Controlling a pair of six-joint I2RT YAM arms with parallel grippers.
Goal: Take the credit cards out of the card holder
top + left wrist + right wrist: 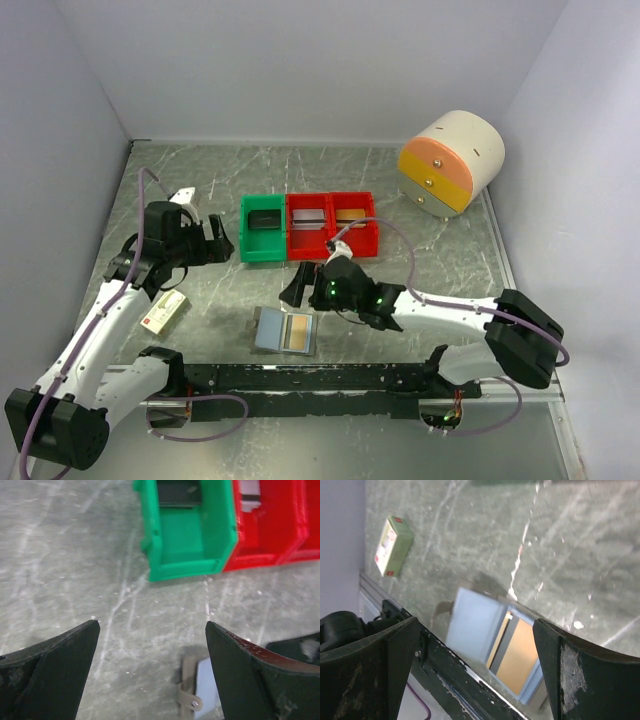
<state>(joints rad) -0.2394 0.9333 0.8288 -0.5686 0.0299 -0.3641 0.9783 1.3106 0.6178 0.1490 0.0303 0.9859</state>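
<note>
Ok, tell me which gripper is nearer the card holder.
Right. The right gripper hovers just beyond the card holder; the left gripper sits farther off, near the green bin.

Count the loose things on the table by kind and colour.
Green bin: 1
Red bins: 2
Card holder: 1
Orange-tan card showing in it: 1
White-and-red box: 1
Round drawer unit: 1
Total: 7
Bin contents not counted.
</note>
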